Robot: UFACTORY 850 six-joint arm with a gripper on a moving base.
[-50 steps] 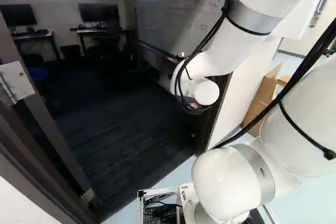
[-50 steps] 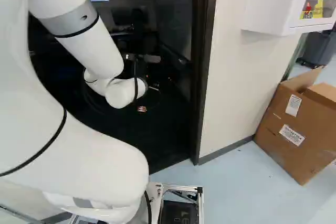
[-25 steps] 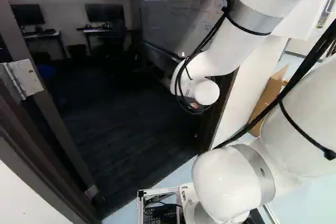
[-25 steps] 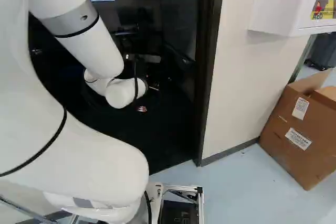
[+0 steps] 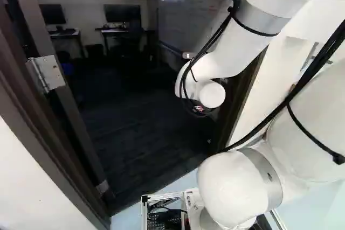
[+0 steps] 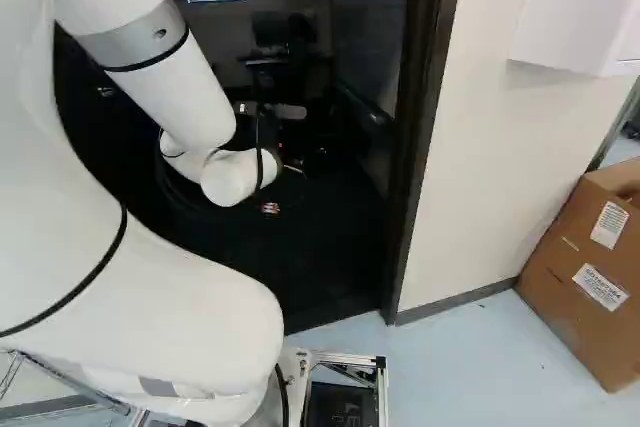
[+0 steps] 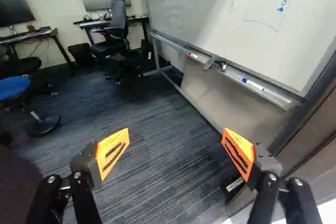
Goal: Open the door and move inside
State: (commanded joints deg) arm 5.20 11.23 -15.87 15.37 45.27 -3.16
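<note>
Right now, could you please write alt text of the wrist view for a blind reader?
Open jaws, holding nothing, face into an office over dark carpet; a whiteboard stands along one side, a blue stool across from it, with a chair and desks ahead.

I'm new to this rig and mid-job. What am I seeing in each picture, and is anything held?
The machine is a white arm on a moving base. Two pictures come from the base, behind the arm's left and right, looking past it through an open doorway; the right one also shows a box by the wall outside. The third comes from the wrist, looking along the two-finger gripper into the room: carpet, a chair, and a whiteboard with markers on its tray. The gripper is open and holds nothing.
</note>
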